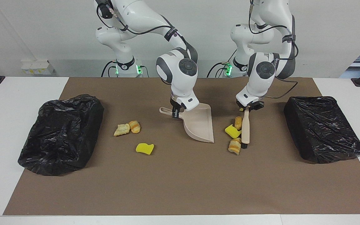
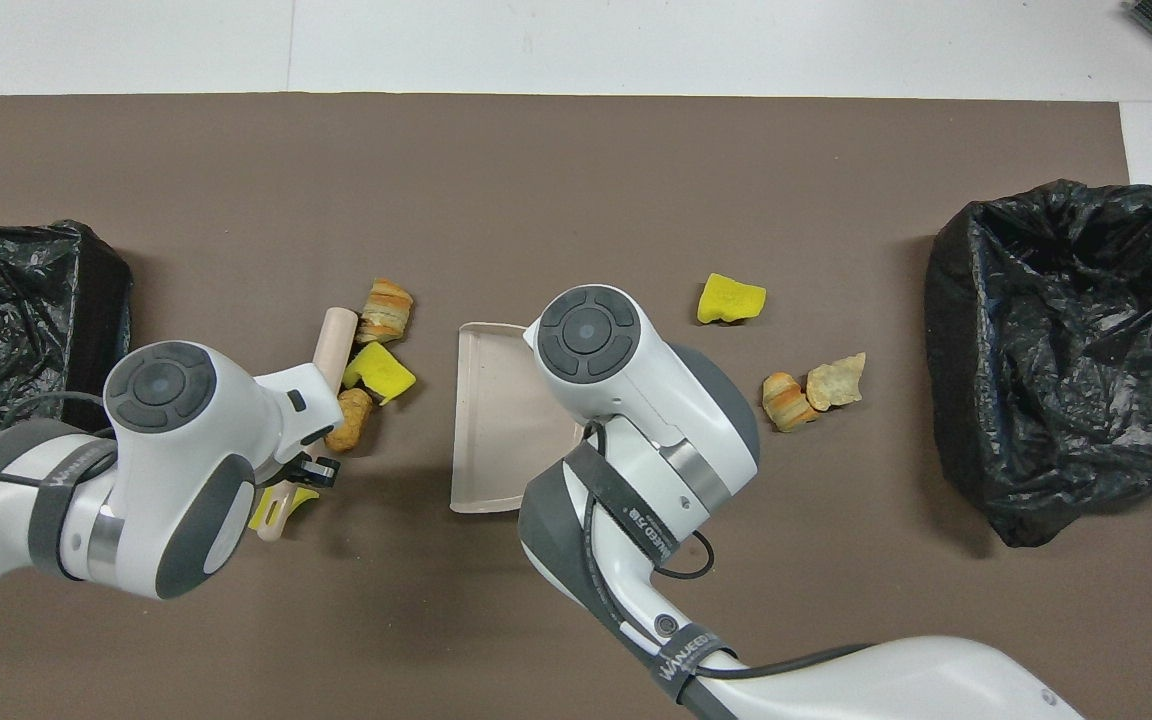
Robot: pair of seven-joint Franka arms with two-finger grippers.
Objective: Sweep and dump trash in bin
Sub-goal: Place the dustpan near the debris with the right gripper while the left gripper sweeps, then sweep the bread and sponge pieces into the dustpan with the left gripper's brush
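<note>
While no writing reads clearly, left end effector (image 1: 249, 107) grips brush (image 1: 245, 128), right end effector (image 1: 176, 113) dustpan (image 1: 198, 125).

Three yellow sponge chunks (image 2: 731, 299), four golden-brown bread pieces (image 2: 835, 381), one beige dustpan (image 1: 200, 126), one hand brush (image 1: 245, 128), two black bag-lined bins (image 1: 322, 128), one brown mat (image 1: 180, 181).

Lying open: broad strip of brown mat (image 1: 180, 184) at the desk (image 1: 14, 100) edge farthest from the robots. Blocking mid-mat: dustpan (image 1: 198, 125), brush (image 1: 245, 128), scraps (image 1: 234, 131) crowding between them. Flanking both ends: black bin bags (image 1: 61, 134). Narrowing the passage between dustpan and bag: bread pieces (image 1: 127, 128), yellow chunk (image 1: 144, 148).
</note>
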